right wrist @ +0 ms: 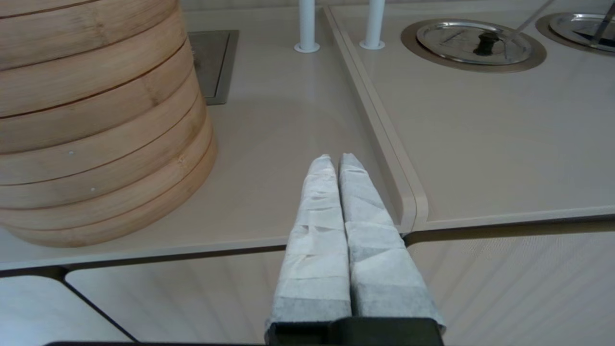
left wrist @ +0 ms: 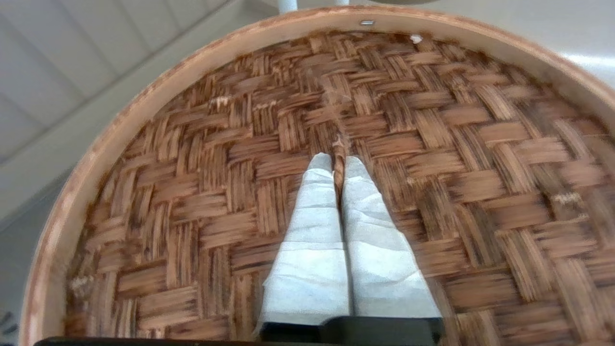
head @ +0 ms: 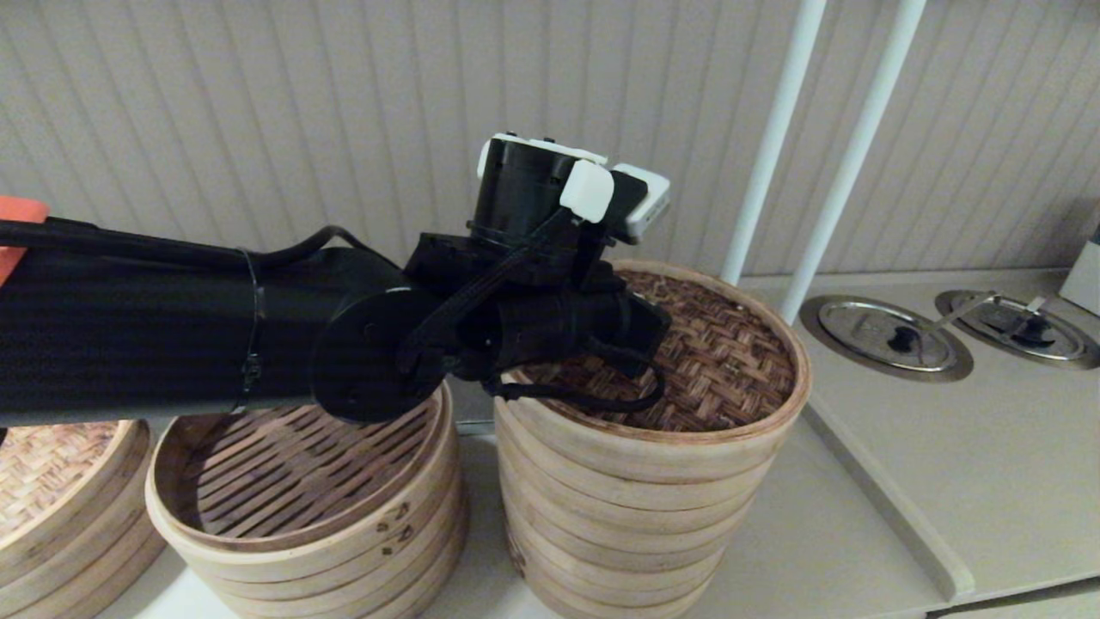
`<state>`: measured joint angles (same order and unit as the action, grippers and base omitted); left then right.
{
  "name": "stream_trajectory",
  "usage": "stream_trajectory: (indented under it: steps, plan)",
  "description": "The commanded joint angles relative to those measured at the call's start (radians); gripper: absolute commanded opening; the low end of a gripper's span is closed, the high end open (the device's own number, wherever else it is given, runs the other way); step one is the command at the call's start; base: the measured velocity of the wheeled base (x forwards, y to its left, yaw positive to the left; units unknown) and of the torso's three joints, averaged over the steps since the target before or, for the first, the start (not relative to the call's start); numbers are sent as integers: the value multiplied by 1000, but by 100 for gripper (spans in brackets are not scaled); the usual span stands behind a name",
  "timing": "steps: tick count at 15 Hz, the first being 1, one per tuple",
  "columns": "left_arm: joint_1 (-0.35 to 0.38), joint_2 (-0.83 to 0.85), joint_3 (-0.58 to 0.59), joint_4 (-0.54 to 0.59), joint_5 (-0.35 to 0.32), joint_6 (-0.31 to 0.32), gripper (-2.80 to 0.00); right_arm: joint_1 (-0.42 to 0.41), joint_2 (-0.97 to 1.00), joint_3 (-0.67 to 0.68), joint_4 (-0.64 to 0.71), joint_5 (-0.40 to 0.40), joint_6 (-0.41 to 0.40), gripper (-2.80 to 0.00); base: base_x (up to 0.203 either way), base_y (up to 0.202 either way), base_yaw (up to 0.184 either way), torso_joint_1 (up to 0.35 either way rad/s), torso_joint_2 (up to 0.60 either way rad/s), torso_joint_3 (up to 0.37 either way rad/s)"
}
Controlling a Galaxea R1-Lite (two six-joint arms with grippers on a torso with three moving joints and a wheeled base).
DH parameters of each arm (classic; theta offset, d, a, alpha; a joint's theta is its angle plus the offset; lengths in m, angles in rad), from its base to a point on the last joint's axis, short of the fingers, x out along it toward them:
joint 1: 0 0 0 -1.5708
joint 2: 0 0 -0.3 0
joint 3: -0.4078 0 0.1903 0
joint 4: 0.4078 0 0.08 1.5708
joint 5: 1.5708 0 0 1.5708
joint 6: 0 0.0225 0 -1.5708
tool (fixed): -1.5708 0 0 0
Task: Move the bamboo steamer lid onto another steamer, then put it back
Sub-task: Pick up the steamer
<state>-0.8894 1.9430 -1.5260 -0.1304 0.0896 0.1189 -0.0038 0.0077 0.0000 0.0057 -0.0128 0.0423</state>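
The lid [left wrist: 432,144] is showing rough dark woven bamboo; the steamer [head: 636,507] is showing smooth pale wood; the counter [right wrist: 504,144] is looking smooth, slightly glossy.

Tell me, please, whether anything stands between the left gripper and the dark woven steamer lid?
Nothing visible does. The left gripper is already on the bamboo steamer lid, its fingers pinched on the small twisted handle at the lid's centre. The lid sits atop the tallest steamer stack.
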Motion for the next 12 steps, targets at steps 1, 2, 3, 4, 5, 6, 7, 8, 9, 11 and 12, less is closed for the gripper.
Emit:
stream_trajectory:
  steps: [1,2,3,4,5,6,7,8,9,11,12]
  plan:
    - [0,-10,0,-4,0,-3,-280,0,2,3,0,0,0,-280,0,0,0,0,0,0]
    - [0,-18,5,-5,0,-5,-280,1,2,3,0,0,1,-280,0,0,0,0,0,0]
    - [1,-22,10,-5,1,-1,-280,1,2,3,0,-1,1,-280,0,0,0,0,0,0]
    - [1,-25,8,-6,1,-1,-280,-1,2,3,0,0,1,-280,0,0,0,0,0,0]
    - [2,-30,5,-5,1,-1,-280,-1,2,3,0,-1,1,-280,0,0,0,0,0,0]
    - [3,-33,3,-5,1,-1,-280,1,2,3,0,-1,1,-280,0,0,0,0,0,0]
    - [3,-38,3,-5,3,2,-280,1,2,3,0,0,1,-280,0,0,0,0,0,0]
    - [3,-44,0,-5,15,2,-280,0,2,3,0,-1,1,-280,0,0,0,0,0,0]
    - [3,-44,-5,-5,27,2,-280,0,2,3,0,-1,1,-280,0,0,0,0,0,0]
    - [2,-47,-18,-5,30,-1,-280,1,0,3,0,-1,1,-280,0,0,0,0,0,0]
    - [1,-47,-19,-5,30,-1,-280,1,2,3,0,-1,1,-280,0,0,0,0,0,0]
